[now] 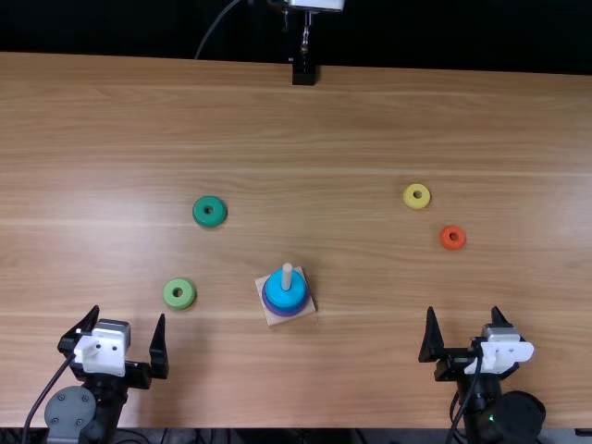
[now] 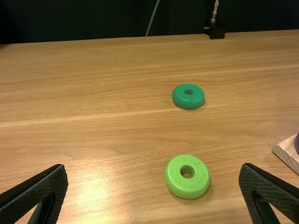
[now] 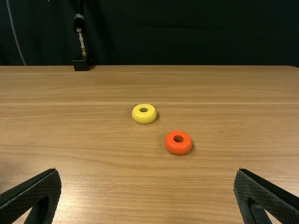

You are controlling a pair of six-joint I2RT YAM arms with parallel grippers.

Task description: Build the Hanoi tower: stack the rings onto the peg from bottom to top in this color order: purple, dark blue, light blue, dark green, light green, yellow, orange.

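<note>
Left gripper [image 1: 129, 314] and right gripper [image 1: 463, 310] are flanking the peg [image 1: 287, 277], jaws apart. Left of it, the dark green ring [image 1: 209, 220] is lying beyond the light green ring [image 1: 178, 302]; picking the nearer first would be breaking the order.

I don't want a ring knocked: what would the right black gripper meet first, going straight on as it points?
The first ring ahead of the right gripper is the small, round orange ring; the gripper looks raised above ring level, though its exact height is unclear, so whether it would meet that ring or pass above can't be told.
</note>
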